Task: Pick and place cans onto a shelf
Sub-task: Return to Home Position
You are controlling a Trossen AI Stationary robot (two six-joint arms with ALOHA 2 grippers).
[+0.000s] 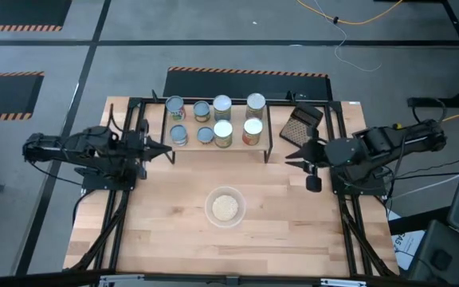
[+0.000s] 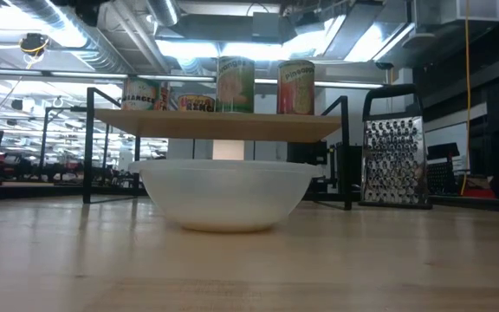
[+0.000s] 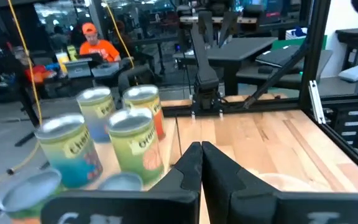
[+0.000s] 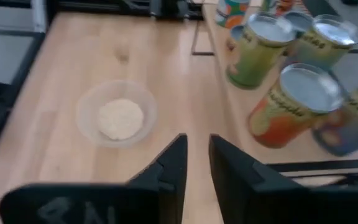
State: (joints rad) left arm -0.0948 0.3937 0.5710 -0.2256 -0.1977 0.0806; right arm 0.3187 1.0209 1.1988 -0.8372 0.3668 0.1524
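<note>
The shelf [image 1: 238, 118] stands at the middle of the table's [image 1: 158, 231] far edge, eight cans [image 1: 223, 132] on it in two rows of four; the bowl [image 1: 209, 206] sits before it, the grater [image 1: 301, 123] toward the far right corner

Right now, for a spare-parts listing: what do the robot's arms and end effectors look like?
The left arm and right arm are black, jointed segments. The left end effector and right end effector each carry two black, wedge-shaped fingers tapering to narrow tips.

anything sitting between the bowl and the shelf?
No. The high view shows only bare table between the bowl and the shelf.
</note>
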